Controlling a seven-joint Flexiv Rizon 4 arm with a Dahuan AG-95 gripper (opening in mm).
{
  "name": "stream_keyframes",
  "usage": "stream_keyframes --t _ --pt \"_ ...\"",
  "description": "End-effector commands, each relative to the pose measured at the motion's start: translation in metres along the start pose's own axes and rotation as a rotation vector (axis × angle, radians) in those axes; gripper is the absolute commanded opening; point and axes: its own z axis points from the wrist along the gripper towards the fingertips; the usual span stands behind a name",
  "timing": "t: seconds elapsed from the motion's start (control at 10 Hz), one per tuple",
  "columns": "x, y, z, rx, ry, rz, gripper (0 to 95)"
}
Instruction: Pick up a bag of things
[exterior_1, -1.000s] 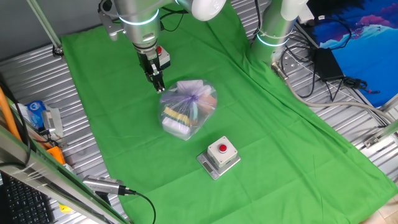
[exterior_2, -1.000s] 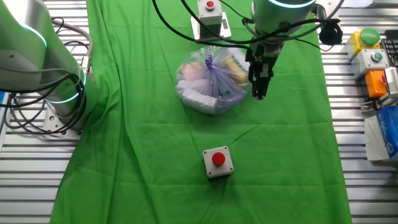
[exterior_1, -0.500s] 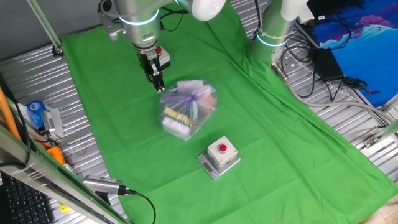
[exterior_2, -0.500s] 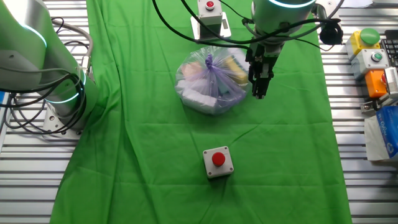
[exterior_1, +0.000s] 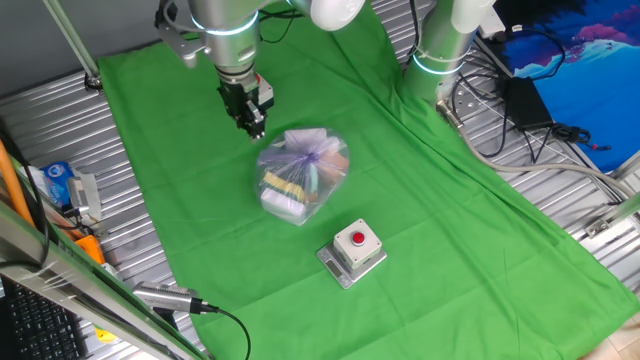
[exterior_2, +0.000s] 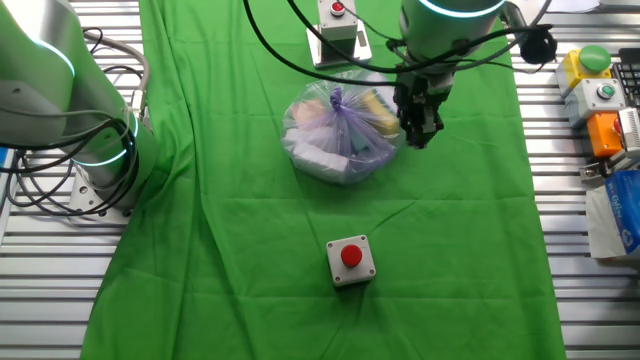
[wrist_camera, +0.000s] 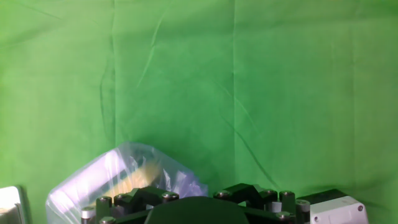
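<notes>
The bag of things (exterior_1: 300, 176) is a clear crinkly plastic bag gathered at the top with a purple knot, with white, yellow and pink items inside. It sits on the green cloth and also shows in the other fixed view (exterior_2: 340, 130) and at the lower left of the hand view (wrist_camera: 118, 177). My gripper (exterior_1: 254, 126) hangs just beside the bag and above the cloth, also seen in the other fixed view (exterior_2: 419, 135). Its fingers are partly open and hold nothing. The fingertips are hidden in the hand view.
A grey box with a red button (exterior_1: 352, 248) stands on the cloth in front of the bag. A second one (exterior_1: 263, 92) sits behind my gripper. A second robot arm base (exterior_1: 437, 60) stands at the cloth's edge. Button boxes and a packet (exterior_2: 600, 85) lie beside the cloth.
My gripper has turned a little beside the bag. The bag has not moved.
</notes>
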Motion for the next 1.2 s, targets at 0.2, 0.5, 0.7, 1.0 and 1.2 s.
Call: stream_keyframes --t 0.2,0.5,0.7,1.0,1.2 --pt "0.0000 0.0003 0.0002 -0.014 -0.011 -0.134 0.0" --pt "0.0000 0.0003 0.0002 -0.010 0.000 -0.175 0.0" --pt "0.0000 0.0003 0.0002 -0.013 0.001 -0.202 0.0" --pt "0.0000 0.0003 0.0002 -0.013 0.006 -0.236 0.0" --pt "0.0001 0.0004 0.0000 -0.017 0.010 -0.216 0.0"
